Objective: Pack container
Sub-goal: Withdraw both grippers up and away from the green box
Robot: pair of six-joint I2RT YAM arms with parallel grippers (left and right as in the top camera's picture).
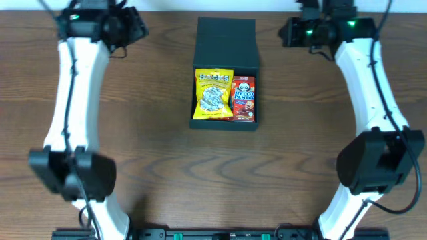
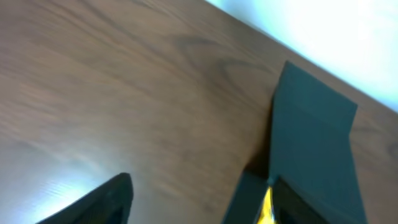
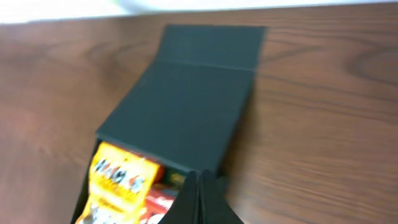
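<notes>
container [image 1: 225,126] sits mid-back on the counter [image 1: 153,133], flap [image 1: 225,37] open, yellow pack [image 1: 213,93] and red box [image 1: 243,98] inside. left pincer [image 1: 137,30] looks released, right pincer [image 1: 288,32] clenched, empty. a one-sided push on the flap could skid the container or snag the yellow pack

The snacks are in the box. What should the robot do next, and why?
Probably move the right gripper to the lid flap and fold it shut: the yellow pack and red pack already lie inside the container, whose lid lies open.
</notes>
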